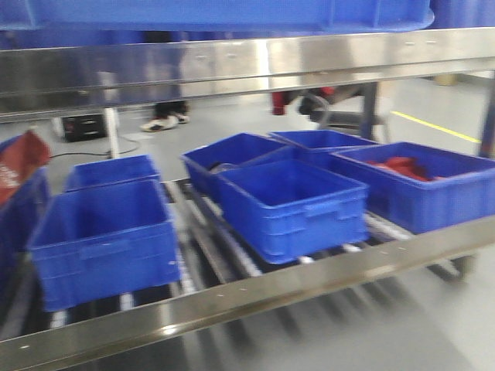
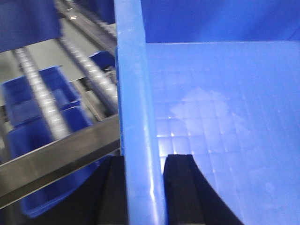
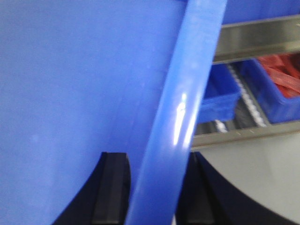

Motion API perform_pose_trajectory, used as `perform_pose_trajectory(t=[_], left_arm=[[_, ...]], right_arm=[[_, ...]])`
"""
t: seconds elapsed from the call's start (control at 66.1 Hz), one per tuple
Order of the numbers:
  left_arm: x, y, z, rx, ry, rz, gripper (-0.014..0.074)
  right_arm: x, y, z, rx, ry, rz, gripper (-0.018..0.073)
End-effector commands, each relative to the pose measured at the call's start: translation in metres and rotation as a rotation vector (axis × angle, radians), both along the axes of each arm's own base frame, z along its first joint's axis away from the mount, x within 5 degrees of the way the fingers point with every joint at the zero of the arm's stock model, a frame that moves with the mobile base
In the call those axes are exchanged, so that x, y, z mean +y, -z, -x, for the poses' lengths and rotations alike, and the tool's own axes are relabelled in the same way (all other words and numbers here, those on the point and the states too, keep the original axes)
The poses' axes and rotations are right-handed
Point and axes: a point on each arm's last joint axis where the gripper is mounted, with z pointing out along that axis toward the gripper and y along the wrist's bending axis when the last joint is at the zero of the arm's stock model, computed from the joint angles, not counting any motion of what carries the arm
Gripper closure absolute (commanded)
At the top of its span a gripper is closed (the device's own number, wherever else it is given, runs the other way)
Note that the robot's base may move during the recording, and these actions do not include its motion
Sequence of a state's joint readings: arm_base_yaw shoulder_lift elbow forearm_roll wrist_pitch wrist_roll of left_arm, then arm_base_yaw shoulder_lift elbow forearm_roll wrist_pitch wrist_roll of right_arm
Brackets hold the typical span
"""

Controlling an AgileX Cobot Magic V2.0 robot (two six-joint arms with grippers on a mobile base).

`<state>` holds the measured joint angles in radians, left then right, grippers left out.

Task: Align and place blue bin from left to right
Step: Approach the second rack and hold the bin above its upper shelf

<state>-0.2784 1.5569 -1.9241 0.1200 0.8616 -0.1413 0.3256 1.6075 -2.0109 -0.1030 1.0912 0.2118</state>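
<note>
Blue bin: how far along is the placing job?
Done: left gripper and right gripper each clamp a rim wall of the blue bin. In hand: it is held, seemingly above the roller rack. Left: setting it down aligned with the other bins there.

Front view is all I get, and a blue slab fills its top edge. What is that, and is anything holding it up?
Observer: It's a bin. The left gripper has the bin's rim pinched between its fingers.
Operator: Only that one?
Observer: No, the right gripper pinches a rim too, one finger on each side.
Operator: Anything inside it?
Observer: The left wrist view shows a bare, gridded floor. The rest is out of frame.
</note>
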Motion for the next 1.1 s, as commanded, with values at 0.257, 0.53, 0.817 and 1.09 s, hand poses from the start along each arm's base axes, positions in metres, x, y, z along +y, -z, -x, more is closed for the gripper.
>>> perform_pose_trajectory(t=[0.257,0.53,0.817,1.09], left_arm=[[-0.0009,-0.029,0.0126,-0.175,0.028,0.063,0.0708],[-0.0009,-0.029,0.0126,-0.175,0.028,0.063,0.0708],[-0.0009,-0.029,0.0126,-0.175,0.028,0.063,0.0708],[-0.0009,-0.029,0.0126,-0.175,0.028,0.063,0.0708]], right_arm=[[-0.0039,-0.012,0.0022,-0.077,0.022,-0.022,0.0629],[-0.0039,-0.012,0.0022,-0.077,0.022,-0.022,0.0629],[-0.0039,-0.012,0.0022,-0.077,0.022,-0.022,0.0629],[-0.0039,-0.012,0.0022,-0.077,0.022,-0.022,0.0629]])
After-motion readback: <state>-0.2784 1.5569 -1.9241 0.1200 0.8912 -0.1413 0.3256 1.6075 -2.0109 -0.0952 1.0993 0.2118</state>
